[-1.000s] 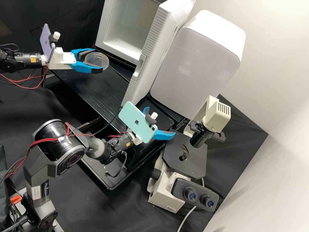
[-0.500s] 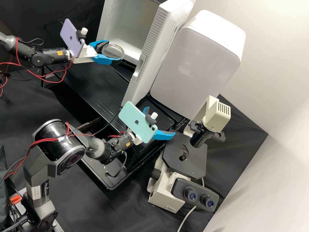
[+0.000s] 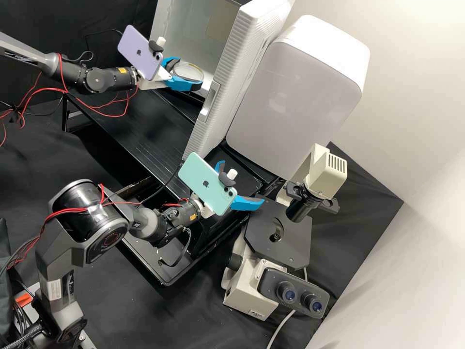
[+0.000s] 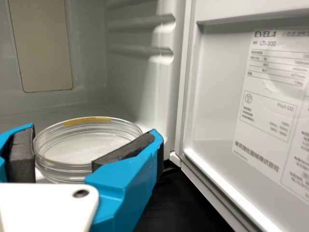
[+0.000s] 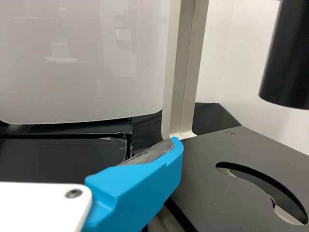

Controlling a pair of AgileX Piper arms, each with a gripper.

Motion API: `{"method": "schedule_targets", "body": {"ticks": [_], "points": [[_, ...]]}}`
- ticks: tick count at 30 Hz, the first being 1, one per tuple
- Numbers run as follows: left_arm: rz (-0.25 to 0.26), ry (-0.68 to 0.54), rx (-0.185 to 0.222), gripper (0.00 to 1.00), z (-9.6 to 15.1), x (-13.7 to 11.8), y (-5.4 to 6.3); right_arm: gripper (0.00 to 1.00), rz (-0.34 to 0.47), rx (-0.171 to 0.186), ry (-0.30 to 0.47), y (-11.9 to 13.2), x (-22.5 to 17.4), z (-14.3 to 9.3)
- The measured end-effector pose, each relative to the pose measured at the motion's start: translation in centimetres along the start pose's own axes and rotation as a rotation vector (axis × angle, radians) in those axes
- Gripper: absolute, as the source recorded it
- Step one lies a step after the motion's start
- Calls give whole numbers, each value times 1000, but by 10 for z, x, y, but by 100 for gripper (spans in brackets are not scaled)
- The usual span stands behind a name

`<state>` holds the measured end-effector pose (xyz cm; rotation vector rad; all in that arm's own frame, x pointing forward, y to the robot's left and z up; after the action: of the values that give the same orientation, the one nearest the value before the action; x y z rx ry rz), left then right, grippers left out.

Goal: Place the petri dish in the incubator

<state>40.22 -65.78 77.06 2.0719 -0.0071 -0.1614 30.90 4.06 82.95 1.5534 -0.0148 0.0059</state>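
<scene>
The clear petri dish (image 3: 189,72) is held flat at the mouth of the white incubator (image 3: 189,29), just over its floor. My left gripper (image 3: 185,77) is shut on the dish, one blue finger on each side. In the left wrist view the dish (image 4: 82,142) sits between the black pads (image 4: 123,152), with the incubator's ribbed inner wall (image 4: 137,67) behind and the open door (image 4: 251,101) beside it. My right gripper (image 3: 240,194) stands open and empty near the front of the bench, beside the microscope stage (image 5: 241,164); one of its fingers (image 5: 145,179) shows.
The incubator's door (image 3: 232,72) stands open toward the front. A large rounded white unit (image 3: 300,92) sits right of it. A microscope (image 3: 286,242) stands at the front right, its black condenser (image 5: 287,53) above the stage. The black bench top (image 3: 140,131) lies between the arms.
My left arm has carried the petri dish up and to the right, from over the bench to the incubator's opening. The right arm has not moved.
</scene>
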Motion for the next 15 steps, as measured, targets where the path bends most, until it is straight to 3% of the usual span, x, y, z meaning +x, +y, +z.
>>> {"method": "schedule_targets", "body": {"ticks": [11,15], "points": [[-51,86,-30,0,11,32,3,100,0,0,0,0,0,0],[-74,106,-5,0,15,44,1,100,0,0,0,0,0,0]]}}
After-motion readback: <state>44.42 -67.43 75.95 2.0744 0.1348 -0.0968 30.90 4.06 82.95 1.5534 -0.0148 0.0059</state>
